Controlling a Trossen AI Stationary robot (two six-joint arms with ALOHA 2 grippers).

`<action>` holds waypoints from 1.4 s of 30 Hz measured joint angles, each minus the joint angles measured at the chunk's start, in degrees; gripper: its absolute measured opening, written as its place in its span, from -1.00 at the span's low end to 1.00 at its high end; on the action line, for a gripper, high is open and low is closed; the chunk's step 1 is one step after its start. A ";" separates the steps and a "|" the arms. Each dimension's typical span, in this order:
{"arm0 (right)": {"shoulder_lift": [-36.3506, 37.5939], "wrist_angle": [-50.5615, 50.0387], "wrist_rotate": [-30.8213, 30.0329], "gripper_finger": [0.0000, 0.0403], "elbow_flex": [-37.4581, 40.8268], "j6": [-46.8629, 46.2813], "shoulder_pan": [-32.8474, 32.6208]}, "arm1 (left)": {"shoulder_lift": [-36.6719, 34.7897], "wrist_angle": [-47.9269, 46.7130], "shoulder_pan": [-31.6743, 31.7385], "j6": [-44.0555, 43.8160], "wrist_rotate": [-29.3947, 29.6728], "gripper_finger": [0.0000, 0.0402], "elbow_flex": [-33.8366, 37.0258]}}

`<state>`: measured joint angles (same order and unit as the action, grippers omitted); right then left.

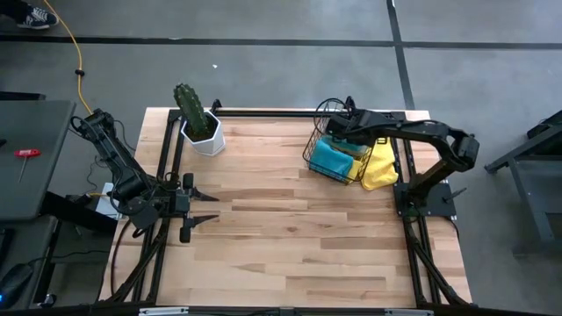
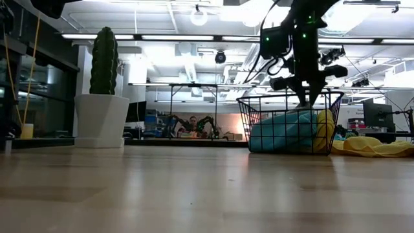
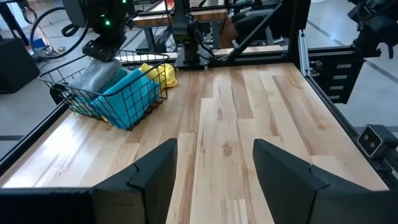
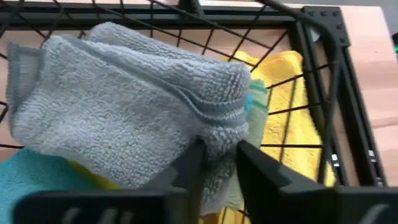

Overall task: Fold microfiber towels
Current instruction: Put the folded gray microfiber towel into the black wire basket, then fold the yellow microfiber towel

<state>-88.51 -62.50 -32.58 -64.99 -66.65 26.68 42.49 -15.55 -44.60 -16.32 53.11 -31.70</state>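
A black wire basket point(image 1: 309, 158) stands at the table's far right. Teal towels point(image 1: 332, 158) and yellow cloth lie in it. One yellow towel point(image 1: 379, 167) spills over the basket's right side onto the table. My right gripper point(image 4: 217, 162) reaches down into the basket point(image 4: 323, 62), shut on a folded grey towel point(image 4: 124, 106) that lies on top of the pile. At the table's left edge my left gripper point(image 1: 206, 206) hangs open above bare wood, pointing toward the basket point(image 3: 62, 87). My right gripper pinches the grey towel's folded, hemmed edge point(image 4: 217, 134) between its two fingers, which stand a narrow gap apart. Several layers lie between them. The fingers come slanting down from above. The towel rests folded on the teal and yellow cloths in the basket.
A cactus in a white pot point(image 1: 200, 127) stands at the far left. A black frame rail point(image 1: 263, 112) runs along the far edge. The wood between the arms and toward the near edge is bare.
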 joint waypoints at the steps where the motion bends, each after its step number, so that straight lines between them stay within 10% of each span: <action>1: 0.00 -0.76 -0.02 -0.62 -0.29 -0.35 0.02 | -0.01 0.00 0.00 0.00 -0.01 -0.01 0.00; 12: 4.83 -13.99 -4.03 0.00 -9.34 10.34 -6.91 | 0.00 -0.07 0.00 0.03 -0.01 -0.01 0.00; 21: 14.83 -12.31 -2.55 0.02 -3.14 1.17 -40.58 | 0.01 -0.09 -0.02 0.01 -0.01 -0.01 0.00; 29: 8.63 -10.64 10.47 0.02 4.40 -16.42 -62.38 | 0.01 -0.09 -0.02 -0.04 -0.01 -0.01 0.00; 42: -14.41 -16.55 10.94 -0.94 12.41 -41.82 -60.16 | 0.01 -0.09 -0.02 0.00 0.15 -0.01 0.00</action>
<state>-102.92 -79.05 -21.64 -52.58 -108.48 -33.48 42.50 -15.64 -44.62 -16.32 53.25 -31.70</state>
